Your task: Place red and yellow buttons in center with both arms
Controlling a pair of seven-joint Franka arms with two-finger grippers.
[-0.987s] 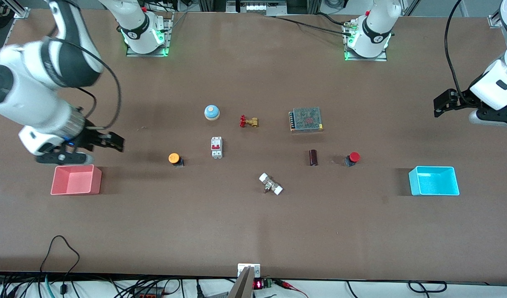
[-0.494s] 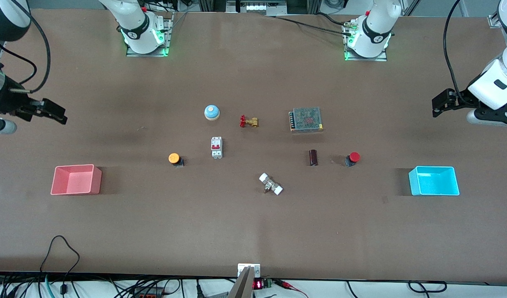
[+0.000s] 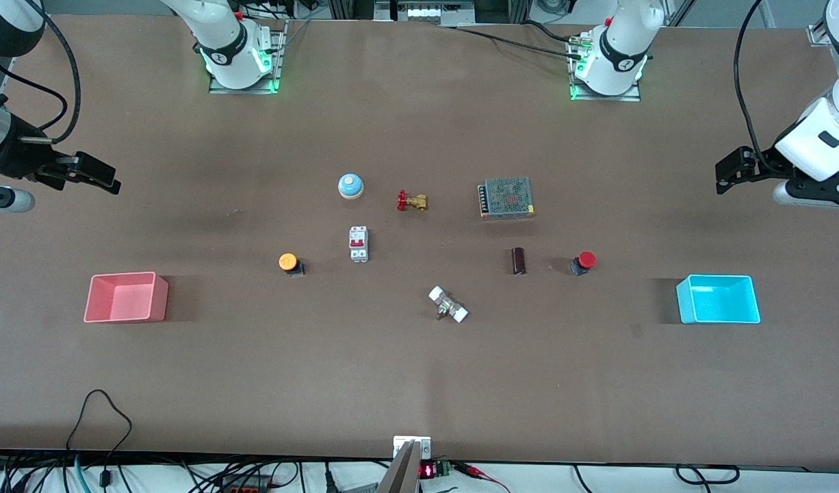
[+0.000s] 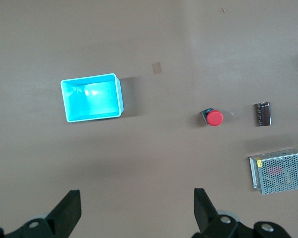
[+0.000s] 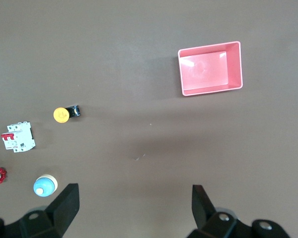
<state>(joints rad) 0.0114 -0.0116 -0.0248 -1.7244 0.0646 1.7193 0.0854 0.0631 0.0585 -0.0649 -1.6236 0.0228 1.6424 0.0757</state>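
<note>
The yellow button (image 3: pixel 289 262) lies on the brown tabletop (image 3: pixel 406 370) toward the right arm's end; it also shows in the right wrist view (image 5: pixel 63 114). The red button (image 3: pixel 584 261) lies toward the left arm's end, also in the left wrist view (image 4: pixel 213 118). My right gripper (image 3: pixel 98 177) is open and empty, high over the table's edge past the pink bin. My left gripper (image 3: pixel 729 172) is open and empty, high over the table past the cyan bin. Both are far from the buttons.
A pink bin (image 3: pixel 126 297) and a cyan bin (image 3: pixel 718 299) stand at the table's two ends. In the middle lie a blue dome bell (image 3: pixel 350 185), a brass valve (image 3: pixel 412 201), a white breaker (image 3: pixel 358 244), a mesh power supply (image 3: pixel 507 198), a dark cylinder (image 3: pixel 519 261) and a white-capped fitting (image 3: pixel 448 305).
My right arm swung up and away from over the pink bin to the table's edge, then shifted slightly. My left arm barely moved. No object moved.
</note>
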